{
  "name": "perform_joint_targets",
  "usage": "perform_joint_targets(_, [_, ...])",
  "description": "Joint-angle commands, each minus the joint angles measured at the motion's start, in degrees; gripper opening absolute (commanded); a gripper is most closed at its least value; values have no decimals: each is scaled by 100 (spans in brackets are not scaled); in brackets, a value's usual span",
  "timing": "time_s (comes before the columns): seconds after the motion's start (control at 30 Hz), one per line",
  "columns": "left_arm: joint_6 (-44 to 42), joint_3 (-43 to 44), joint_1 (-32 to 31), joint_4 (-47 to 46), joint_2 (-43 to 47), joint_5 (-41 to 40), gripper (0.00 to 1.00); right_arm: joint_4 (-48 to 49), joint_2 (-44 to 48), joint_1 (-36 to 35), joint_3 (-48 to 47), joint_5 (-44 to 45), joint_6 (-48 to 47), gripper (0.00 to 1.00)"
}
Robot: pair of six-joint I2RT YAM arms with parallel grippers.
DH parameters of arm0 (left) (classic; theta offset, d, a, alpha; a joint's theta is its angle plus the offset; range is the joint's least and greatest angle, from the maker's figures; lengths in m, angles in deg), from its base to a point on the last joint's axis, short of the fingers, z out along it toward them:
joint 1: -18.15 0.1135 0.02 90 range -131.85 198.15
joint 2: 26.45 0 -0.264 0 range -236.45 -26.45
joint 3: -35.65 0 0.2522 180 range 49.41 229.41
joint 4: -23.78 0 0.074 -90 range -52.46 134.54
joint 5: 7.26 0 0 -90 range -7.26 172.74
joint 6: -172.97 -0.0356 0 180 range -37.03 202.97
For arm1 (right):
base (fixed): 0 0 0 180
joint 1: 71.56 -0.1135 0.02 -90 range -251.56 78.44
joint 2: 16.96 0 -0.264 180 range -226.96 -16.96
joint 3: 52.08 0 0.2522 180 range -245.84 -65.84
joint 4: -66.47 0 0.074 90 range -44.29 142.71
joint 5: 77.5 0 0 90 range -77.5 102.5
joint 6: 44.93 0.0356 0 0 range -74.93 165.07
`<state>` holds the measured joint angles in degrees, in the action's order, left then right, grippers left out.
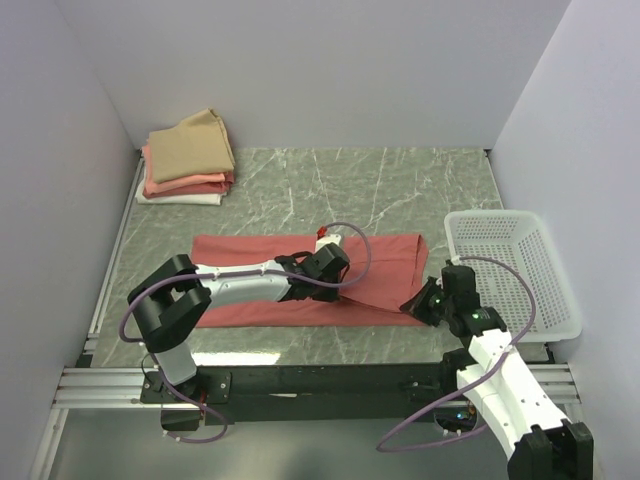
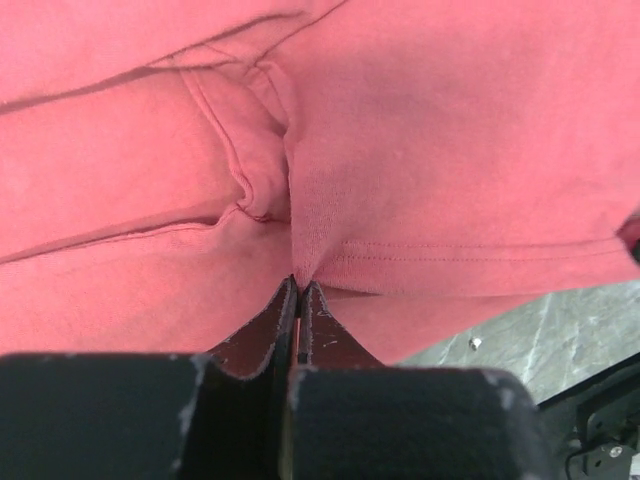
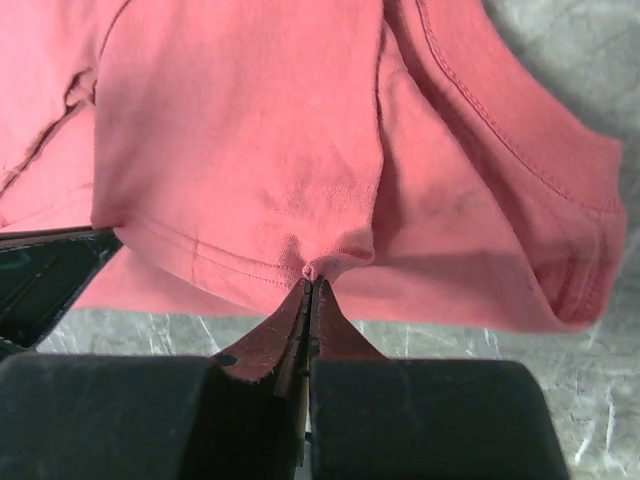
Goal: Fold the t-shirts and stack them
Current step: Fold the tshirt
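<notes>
Salmon-red t-shirt [image 1: 240, 250] lies stretched across the middle of the marble bench [image 1: 400, 190], partly doubled lengthwise. Left fingers [image 2: 260, 340] are clenched on a small pucker of cloth by a seam near its middle. Right fingers [image 3: 265, 345] are clenched on the hem at its right end (each holds only a thin nip of fabric). My judgement of the risk is that so slight a pinch could slip when lifted, or catch one layer only, leaving the fold crooked. A stack of folded shirts [image 1: 188, 160] sits in the far left corner, well apart.
</notes>
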<state>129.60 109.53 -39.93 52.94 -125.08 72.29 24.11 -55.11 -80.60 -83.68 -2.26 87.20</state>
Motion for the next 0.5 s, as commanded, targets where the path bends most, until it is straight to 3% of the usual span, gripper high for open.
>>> perform_joint_targets(0.0, [22, -26, 34, -204, 327, 140, 4, -268, 159, -37, 27, -53, 59, 0])
perform_joint_targets(0.1, [82, -61, 43, -134, 511, 79, 18, -452, 176, -37, -104, -70, -3, 13])
perform_joint_targets(0.13, [109, -166, 69, -134, 607, 53, 22, -532, 203, -28, -157, -62, -46, 24])
perform_joint_targets(0.2, [231, -324, 288, -134, 1020, 79, 30, -681, 351, -54, -324, -105, -56, 35])
perform_joint_targets(0.27, [328, -588, 769, -46, 1494, 158, 31, -761, 457, -72, -552, -62, -29, 46])
perform_joint_targets(0.47, [250, -809, 2622, 726, 2401, 27, 32, -621, -314, -370, -1657, 429, -380, 50])
